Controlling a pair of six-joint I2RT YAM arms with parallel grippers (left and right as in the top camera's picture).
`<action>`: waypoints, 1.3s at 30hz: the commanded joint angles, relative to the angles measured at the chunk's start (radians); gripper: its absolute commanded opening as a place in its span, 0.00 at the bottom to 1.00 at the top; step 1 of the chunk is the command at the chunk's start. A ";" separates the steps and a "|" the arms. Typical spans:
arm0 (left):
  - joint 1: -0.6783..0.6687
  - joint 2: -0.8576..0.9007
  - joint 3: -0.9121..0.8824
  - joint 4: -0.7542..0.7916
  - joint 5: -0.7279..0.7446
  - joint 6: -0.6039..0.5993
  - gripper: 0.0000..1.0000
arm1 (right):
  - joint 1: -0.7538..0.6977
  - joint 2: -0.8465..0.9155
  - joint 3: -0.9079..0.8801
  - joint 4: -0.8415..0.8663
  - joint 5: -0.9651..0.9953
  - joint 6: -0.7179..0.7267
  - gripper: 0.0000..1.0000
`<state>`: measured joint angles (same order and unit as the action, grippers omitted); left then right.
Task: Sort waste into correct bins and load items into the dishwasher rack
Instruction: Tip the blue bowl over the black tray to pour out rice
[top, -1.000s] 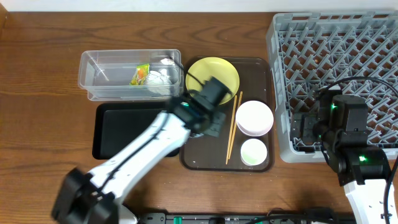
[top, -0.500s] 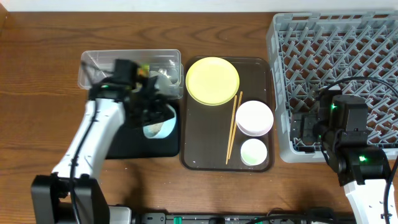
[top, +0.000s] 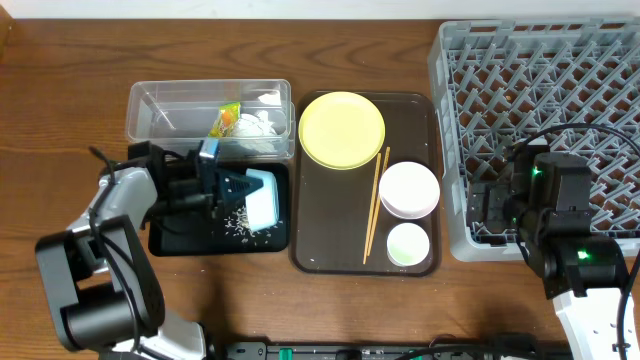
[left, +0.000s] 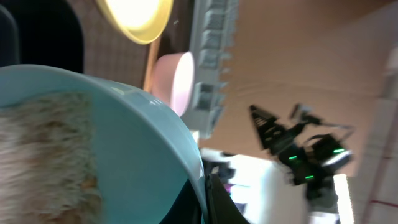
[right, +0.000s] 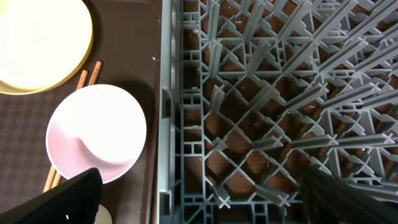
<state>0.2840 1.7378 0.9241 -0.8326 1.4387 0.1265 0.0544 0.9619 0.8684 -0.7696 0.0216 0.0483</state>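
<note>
The left claw (top: 236, 190) is closed on the rim of the blue bowl (top: 262, 197) and holds it tipped on its side over the right part of the black tray (top: 195, 243). Rice (top: 238, 222) lies scattered on this tray, under the bowl and a little to the near side of it. In the left wrist view the bowl fills the left of the picture, and a blurred pale mass (left: 43, 155) shows inside it; I cannot tell for sure that it is rice.

The tub (top: 165, 118) stands just at the far side of the black tray. The wrapper (top: 225, 121) and the tissue (top: 258, 125) lie in its right half, beside each other.

The brown tray (top: 320, 230) sits between the black tray and the rack (top: 540, 70). At its far end lies the plate (top: 342, 130). The 2 chopsticks (top: 374, 205) lie together, running near to far, just left of the white bowl (top: 409, 189). The cup (top: 408, 244) stands at the near side of that bowl.

The right claw (right: 199, 177) hangs over the near left corner of the rack. Its 2 fingers (right: 74, 199) show in the lower corners of the right wrist view, wide apart, and hold nothing.
</note>
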 joint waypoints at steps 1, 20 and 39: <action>0.034 0.026 0.000 -0.004 0.134 -0.045 0.06 | 0.011 0.000 0.017 -0.005 -0.003 0.006 0.99; 0.099 0.034 0.000 -0.003 0.134 -0.569 0.06 | 0.011 0.000 0.017 -0.006 -0.003 0.006 0.99; 0.082 -0.077 0.003 0.112 0.106 -0.093 0.06 | 0.011 0.000 0.017 -0.009 -0.003 0.006 0.99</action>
<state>0.3767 1.7470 0.9230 -0.7158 1.5452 -0.0231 0.0544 0.9619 0.8684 -0.7769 0.0216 0.0483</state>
